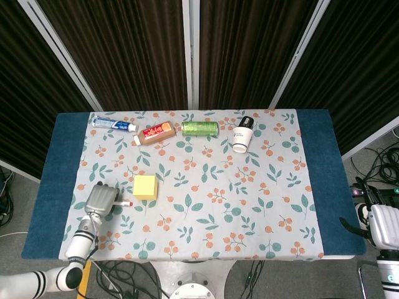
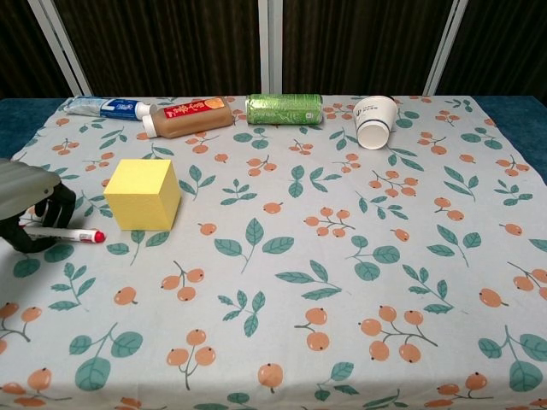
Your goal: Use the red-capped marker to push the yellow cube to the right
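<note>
left hand grips the marker, red cap pointing right, just left of and below the cube.

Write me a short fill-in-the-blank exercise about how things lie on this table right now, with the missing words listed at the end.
1. The left hand holds the marker, whose cap is ____.
2. The marker's cap points toward the yellow ____.
3. The green can lies on its ____ at the table's far edge.
4. Between the toothpaste tube and the can lies a brown ____.

Missing words: red; cube; side; bottle
</note>
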Available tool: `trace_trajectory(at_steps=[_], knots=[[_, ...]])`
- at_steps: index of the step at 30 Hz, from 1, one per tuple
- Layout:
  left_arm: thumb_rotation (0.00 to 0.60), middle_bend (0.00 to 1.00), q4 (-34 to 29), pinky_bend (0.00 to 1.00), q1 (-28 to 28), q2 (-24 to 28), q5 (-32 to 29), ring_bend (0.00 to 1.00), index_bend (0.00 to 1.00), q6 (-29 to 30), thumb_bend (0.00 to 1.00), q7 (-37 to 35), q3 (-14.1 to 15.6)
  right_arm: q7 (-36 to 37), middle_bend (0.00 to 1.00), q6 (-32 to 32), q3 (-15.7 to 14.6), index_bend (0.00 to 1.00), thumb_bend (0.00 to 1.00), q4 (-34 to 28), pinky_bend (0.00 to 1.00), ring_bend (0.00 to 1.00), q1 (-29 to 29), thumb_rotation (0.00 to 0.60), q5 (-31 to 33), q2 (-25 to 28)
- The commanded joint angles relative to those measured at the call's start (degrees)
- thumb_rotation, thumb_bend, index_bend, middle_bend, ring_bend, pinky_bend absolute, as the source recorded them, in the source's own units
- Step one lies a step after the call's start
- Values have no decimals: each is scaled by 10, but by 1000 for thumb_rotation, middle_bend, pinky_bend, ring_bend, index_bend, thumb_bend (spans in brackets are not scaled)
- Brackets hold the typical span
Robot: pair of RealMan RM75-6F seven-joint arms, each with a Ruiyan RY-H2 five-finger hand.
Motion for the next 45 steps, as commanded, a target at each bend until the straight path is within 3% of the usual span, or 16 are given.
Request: trace_trajectory(at_steps=[1,12,21,34,45], knots=[[600,692,19,528,1,6,27,516,659,-8,418,-31,6,0,198,6,1,16,61,-2,258,144,-2,600,-4,1],[600,694,98,570,13,47,174,519,660,0,418,-214,32,-10,202,31,5,16,61,-16,258,144,-10,600,-12,15],[600,694,170,612,2,46,226,523,660,-3,417,-327,20,-18,202,31,6,16,60,-24,258,144,-8,600,-15,17],[600,694,262,612,-33,-3,292,523,659,-15,416,-391,26,-19,204,36,4,16,61,-28,258,144,-15,600,-11,18],[600,694,239,612,-66,-16,299,523,658,-47,417,-378,15,-14,206,32,5,17,61,-23,258,144,-15,600,-6,16]])
